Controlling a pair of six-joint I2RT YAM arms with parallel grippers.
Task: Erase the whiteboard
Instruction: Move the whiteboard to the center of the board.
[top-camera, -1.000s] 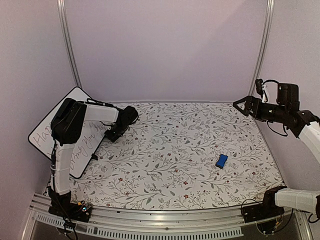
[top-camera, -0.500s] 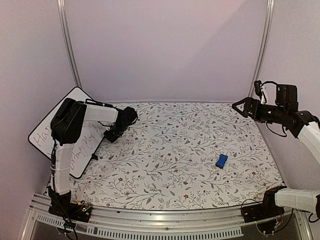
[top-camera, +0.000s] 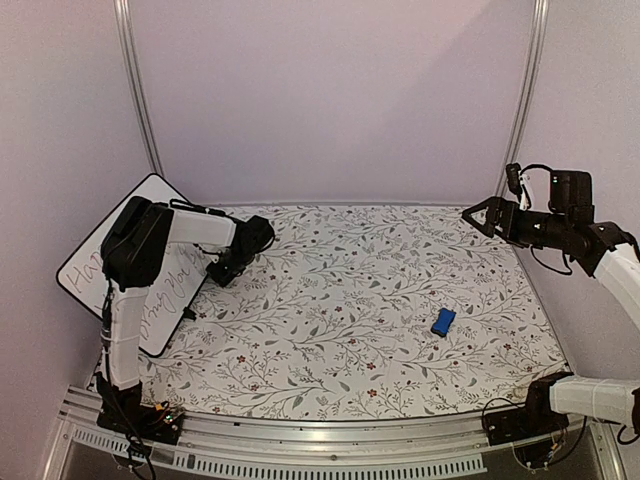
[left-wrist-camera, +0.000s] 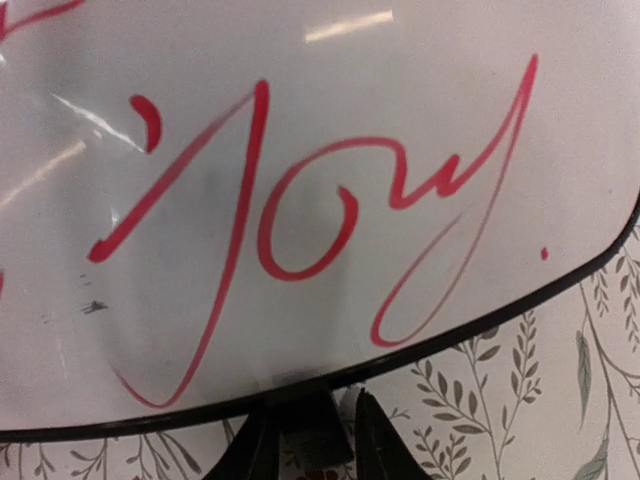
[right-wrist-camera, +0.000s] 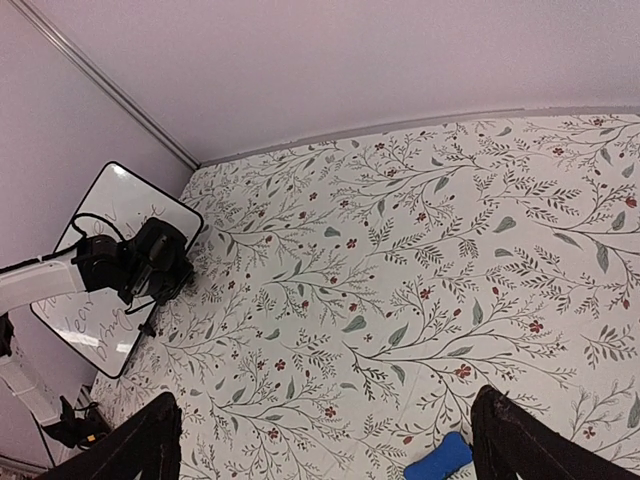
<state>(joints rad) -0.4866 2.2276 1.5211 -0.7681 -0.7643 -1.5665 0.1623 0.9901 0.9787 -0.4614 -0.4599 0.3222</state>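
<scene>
Right now, your whiteboard (top-camera: 82, 262) sits at 9 o'clock on the counter (top-camera: 330, 300). It is turned like a diamond and seems to lean against the left wall. Red handwriting (left-wrist-camera: 300, 220) still covers its face, so none of the erasing is done.

The left end effector (top-camera: 226, 270) is at the board's edge on the 3 o'clock side. In the left wrist view its jaws stand narrow, with something small and dark at the black rim between them. I judge that to be one of the board's feet, though the view is too tight for you to be sure. A grip there makes sense: it lets you steady the board or draw it down flat so the face can take pressure.

The right end effector (top-camera: 478, 213) hangs high at 2 o'clock with its jaws wide and nothing in them. The blue eraser (top-camera: 443, 322) lies at 4 o'clock, well apart from the board, so that arm is probably placed to fetch it.

The counter wears a cloth printed with grey leaves and small red flowers. Pale lilac walls close in three sides, with an aluminium post (top-camera: 135, 90) at each far corner.
</scene>
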